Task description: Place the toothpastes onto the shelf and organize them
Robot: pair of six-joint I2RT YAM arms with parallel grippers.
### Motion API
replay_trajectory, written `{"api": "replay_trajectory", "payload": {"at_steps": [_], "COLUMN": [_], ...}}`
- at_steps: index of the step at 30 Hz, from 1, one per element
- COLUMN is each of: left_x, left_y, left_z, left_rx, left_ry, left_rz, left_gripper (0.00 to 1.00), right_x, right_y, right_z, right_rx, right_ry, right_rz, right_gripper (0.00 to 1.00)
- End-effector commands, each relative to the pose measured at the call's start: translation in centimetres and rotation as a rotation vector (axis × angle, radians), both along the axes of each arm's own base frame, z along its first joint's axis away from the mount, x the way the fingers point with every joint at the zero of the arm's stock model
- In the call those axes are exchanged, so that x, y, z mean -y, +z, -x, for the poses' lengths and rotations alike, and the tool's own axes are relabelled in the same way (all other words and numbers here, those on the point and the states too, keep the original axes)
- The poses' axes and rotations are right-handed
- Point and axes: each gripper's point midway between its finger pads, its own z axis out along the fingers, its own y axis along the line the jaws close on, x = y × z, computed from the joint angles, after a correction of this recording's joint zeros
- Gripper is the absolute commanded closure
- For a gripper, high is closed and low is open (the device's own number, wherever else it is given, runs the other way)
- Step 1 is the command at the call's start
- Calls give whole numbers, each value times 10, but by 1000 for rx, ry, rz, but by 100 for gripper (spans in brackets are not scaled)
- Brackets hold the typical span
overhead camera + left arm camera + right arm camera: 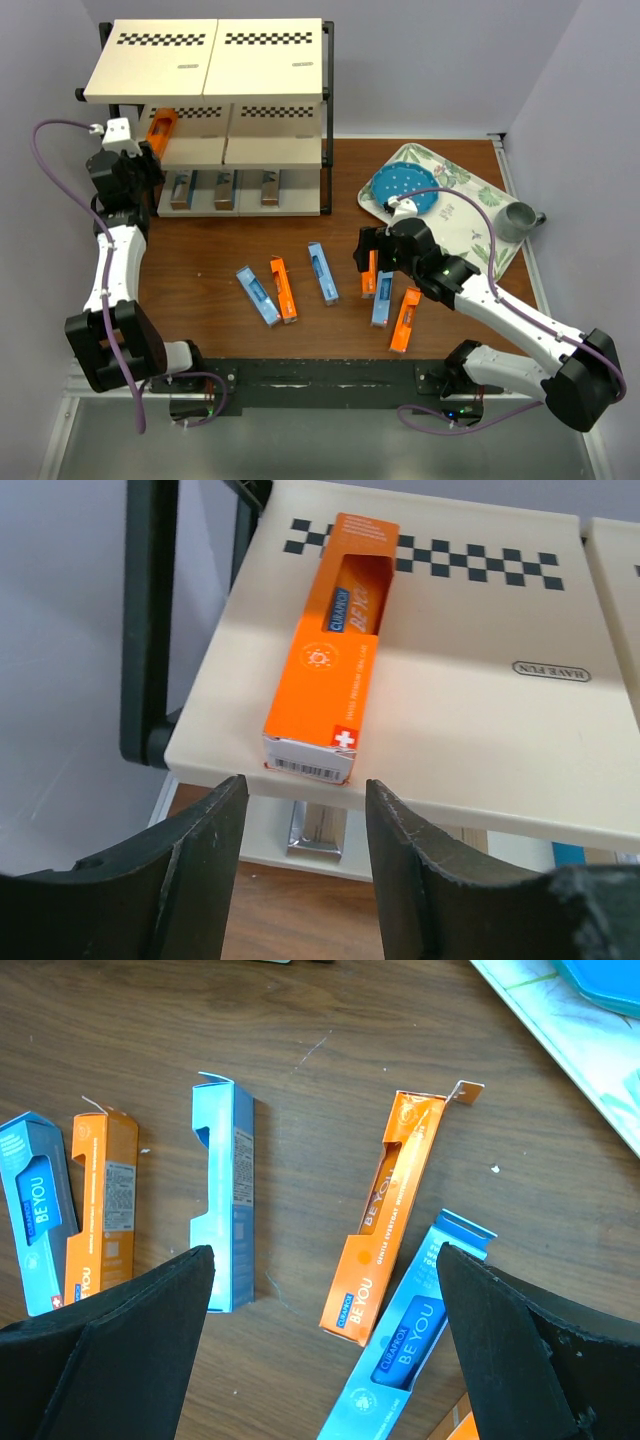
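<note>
Left hand (305, 802) spread, empty, just short of orange carton (330, 680) lying on shelf (480, 730) middle board, end at front edge. Push it deeper, square to board. Right hand (325, 1260) spread above loose carton (385, 1215) on surface (300, 1040); centre, descend straight.

You had bright, even overhead light; the shelf (150, 75) cast soft shadows, and near fingers (190, 865) seemed slightly blurred.
</note>
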Motion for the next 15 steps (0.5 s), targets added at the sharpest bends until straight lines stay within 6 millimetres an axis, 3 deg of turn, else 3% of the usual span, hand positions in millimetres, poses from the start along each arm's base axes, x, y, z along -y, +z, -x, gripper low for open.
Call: {"api": "replay_trajectory", "payload": {"at_steps": [1, 15], "left_x": [9, 19], "left_y": [23, 30], "left_z": [-1, -20], "left_rx": [76, 92], "left_ry": [-78, -148], "left_rz": [-45, 1], "left_gripper": [44, 51], "right_x": [0, -1], "right_y": [9, 8], "right_z": [-6, -6], "right_rx": [46, 43], "right_ry": [-8, -6], "right_rz": [-3, -3], "right_gripper": [2, 3]}}
